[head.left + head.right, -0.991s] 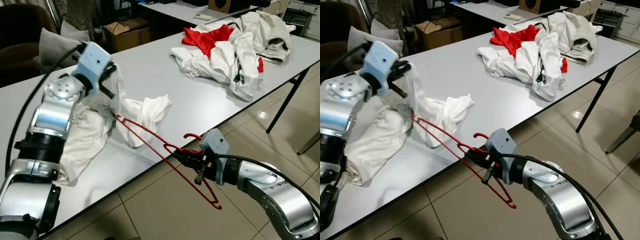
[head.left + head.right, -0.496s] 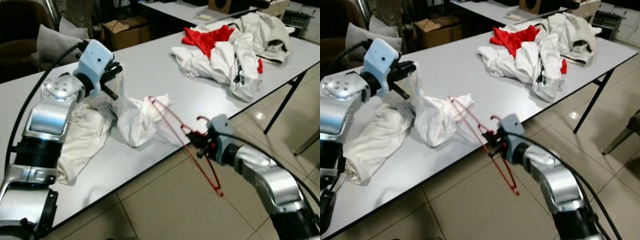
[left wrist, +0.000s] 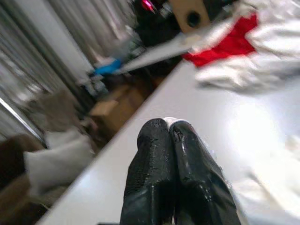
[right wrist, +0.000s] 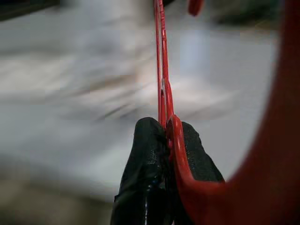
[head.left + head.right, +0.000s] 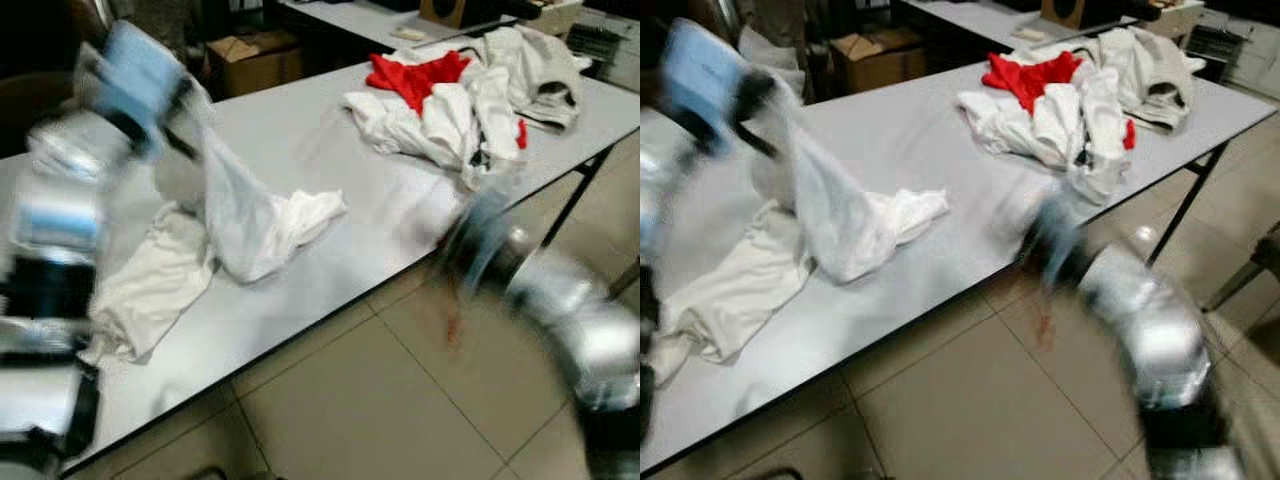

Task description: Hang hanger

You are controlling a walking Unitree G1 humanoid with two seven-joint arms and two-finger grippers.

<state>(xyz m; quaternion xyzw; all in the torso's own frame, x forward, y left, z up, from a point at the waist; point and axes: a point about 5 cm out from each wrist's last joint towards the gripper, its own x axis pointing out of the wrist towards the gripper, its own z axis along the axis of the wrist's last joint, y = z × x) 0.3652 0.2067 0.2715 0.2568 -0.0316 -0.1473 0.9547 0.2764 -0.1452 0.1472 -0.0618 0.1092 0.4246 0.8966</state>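
Right wrist: tool [image 4: 165, 140] pinches hanger [image 4: 162, 79]

Hanger [image 4: 161, 89]: red. Right gripper [image 4: 164, 140] fingers: black. Left gripper [image 3: 169, 133] fingers: black; its wrist housing light blue. Garment [image 5: 235, 215] lifted from the table [image 5: 300, 150]: white. Table: pale grey top, dark legs. Clothes pile [image 5: 450, 100] at the far end: white and off-white with one red piece. Floor [image 5: 370, 410]: beige tile. Cardboard box [image 5: 250, 60]: brown.

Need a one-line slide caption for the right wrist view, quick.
Right gripper, jaws shut on the red hanger, against a motion-blurred table.
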